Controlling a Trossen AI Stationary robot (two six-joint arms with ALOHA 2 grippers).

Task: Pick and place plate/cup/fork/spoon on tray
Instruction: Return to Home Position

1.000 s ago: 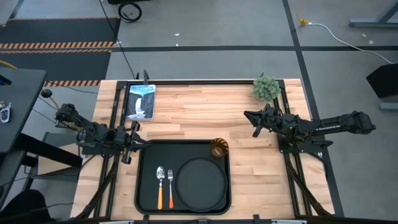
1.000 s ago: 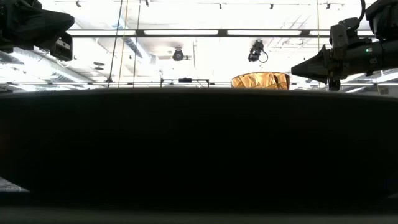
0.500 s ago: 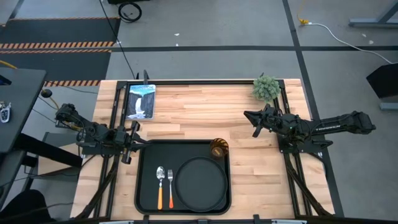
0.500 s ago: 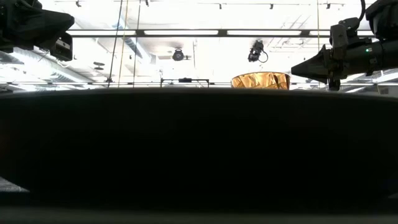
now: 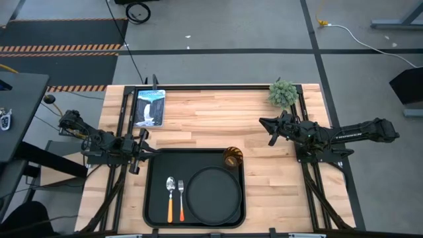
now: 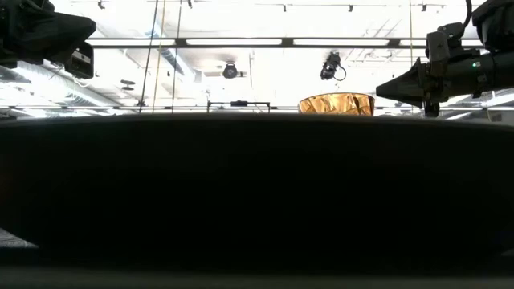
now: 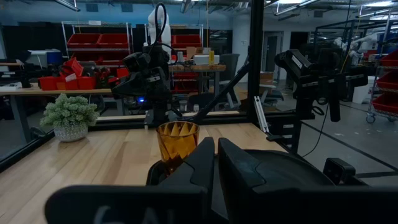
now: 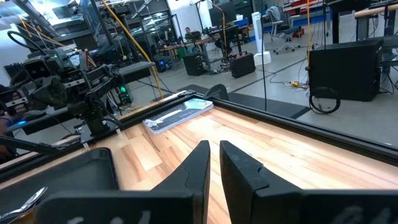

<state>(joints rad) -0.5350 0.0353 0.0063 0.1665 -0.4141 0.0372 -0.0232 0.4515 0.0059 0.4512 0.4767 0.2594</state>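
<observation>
The black tray lies at the table's near middle. On it rest the round black plate, the spoon and the fork, side by side left of the plate. The amber cup stands upright in the tray's far right corner; it also shows in the left wrist view and above the tray's rim in the low view. My left gripper hovers shut by the tray's far left corner. My right gripper hovers shut, right of and beyond the cup.
A small potted plant stands at the far right of the table. A flat picture card lies at the far left. Bare wood lies between them and beyond the tray. The tray's near rim fills the low view.
</observation>
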